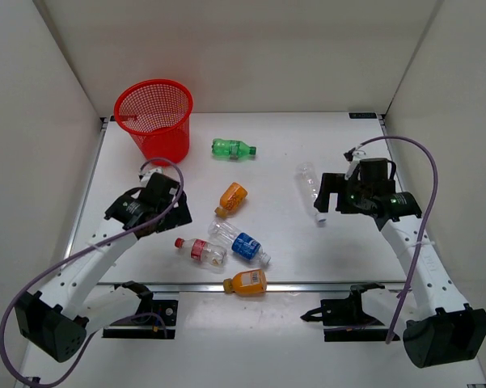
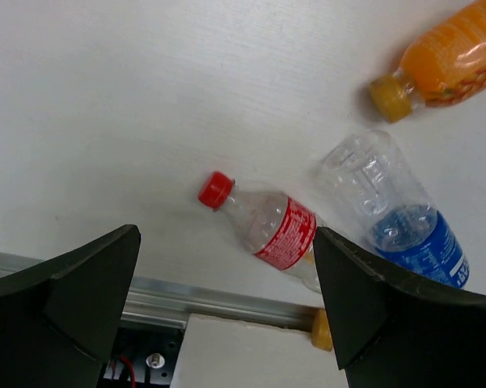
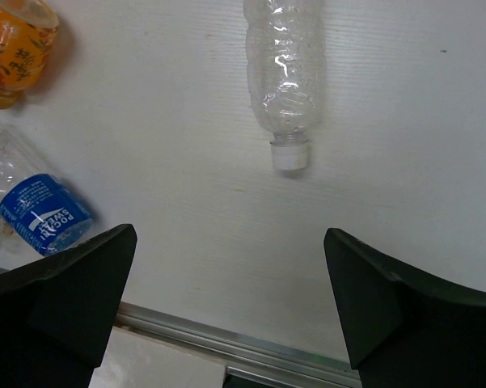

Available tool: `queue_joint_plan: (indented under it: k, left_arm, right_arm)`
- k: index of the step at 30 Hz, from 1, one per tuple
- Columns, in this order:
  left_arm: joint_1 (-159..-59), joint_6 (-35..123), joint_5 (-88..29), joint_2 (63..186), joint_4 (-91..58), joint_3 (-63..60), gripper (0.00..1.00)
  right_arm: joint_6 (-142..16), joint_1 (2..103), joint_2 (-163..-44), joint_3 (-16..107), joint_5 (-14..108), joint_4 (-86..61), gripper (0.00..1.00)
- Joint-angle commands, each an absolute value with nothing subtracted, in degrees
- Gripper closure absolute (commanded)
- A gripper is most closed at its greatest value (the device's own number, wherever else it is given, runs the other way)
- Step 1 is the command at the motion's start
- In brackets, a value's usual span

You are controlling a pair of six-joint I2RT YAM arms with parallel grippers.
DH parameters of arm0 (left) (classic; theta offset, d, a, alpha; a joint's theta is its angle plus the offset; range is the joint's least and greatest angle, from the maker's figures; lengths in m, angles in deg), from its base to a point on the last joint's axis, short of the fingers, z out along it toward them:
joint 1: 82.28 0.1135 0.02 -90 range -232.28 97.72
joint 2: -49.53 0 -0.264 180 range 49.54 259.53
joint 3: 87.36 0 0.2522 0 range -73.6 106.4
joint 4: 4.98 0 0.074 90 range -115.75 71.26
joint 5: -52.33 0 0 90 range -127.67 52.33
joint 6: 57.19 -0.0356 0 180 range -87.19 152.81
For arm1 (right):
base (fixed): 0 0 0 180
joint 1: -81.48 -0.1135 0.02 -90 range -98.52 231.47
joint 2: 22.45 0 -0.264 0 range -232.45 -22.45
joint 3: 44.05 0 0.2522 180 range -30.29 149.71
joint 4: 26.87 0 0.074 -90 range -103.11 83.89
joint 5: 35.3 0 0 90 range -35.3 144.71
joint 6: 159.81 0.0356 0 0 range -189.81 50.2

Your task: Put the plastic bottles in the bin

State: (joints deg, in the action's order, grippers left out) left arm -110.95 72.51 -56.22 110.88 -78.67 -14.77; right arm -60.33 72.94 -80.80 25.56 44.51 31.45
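Bottles lay scattered on the white surface (image 1: 307,250) as both arms hung over them with nothing in hand. The left pincer (image 2: 226,234) stood spread wide above the clear red-labelled plastic bottle (image 2: 279,234). That bottle lay on its side between the two fingers in the wrist view, its long axis slanted across the gap and its red cap toward the finger on that view's left.

The right pincer (image 3: 230,230), likewise spread wide and empty, faced the plain clear plastic bottle (image 3: 285,73). It lay just ahead with its long axis running straight away from the fingers, white cap at the near end. From above, that bottle sat just beside the right pincer and well apart from the left arm.

The round red mesh plastic bin (image 1: 163,141) stood upright at the far left corner, near the left arm and well away from the right; no bottle could be seen in it. Elsewhere lay the green plastic bottle (image 1: 232,148) near the bin, one orange labelled plastic bottle (image 1: 231,198) mid-surface and a second orange labelled bottle (image 1: 247,282) by the near edge. The clear blue-labelled plastic bottle (image 1: 241,242) lay just beside the red-labelled one.

The blue label showed white letters reading in part "POC" over "SWE", apparently Pocari Sweat. The red label's white script and the orange labels' print were too small to read.
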Motion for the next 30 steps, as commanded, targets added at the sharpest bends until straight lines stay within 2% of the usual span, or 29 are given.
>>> queue_joint_plan:
  k: [1,8,17,27,28,30]
  left_arm:
    - [-112.87,79.64,-53.15,106.67,-80.01,-21.28,0.02]
    - [-113.57,90.54,-47.88,103.77,-71.77,-30.62,0.01]
    - [-114.01,99.16,-46.11,104.38,-62.25,-38.18,0.01]
    - [-118.67,100.84,-44.53,115.71,-55.66,-39.94,0.01]
    - [-118.93,100.75,-44.18,117.11,-55.40,-39.77,0.02]
    - [-119.37,100.22,-45.06,118.61,-55.31,-39.42,0.17]
  right_arm:
    - [-60.57,72.60,-78.70,24.90,42.74,27.41,0.01]
    - [-61.45,69.61,-81.78,28.06,49.51,28.64,0.01]
    - [-61.81,74.00,-81.26,25.61,48.56,28.03,0.01]
    - [-62.51,77.69,-82.39,23.94,50.75,29.78,0.01]
    - [-62.60,78.13,-82.13,24.02,50.84,29.78,0.00]
    - [-62.51,78.66,-81.87,23.94,51.02,29.43,0.00]
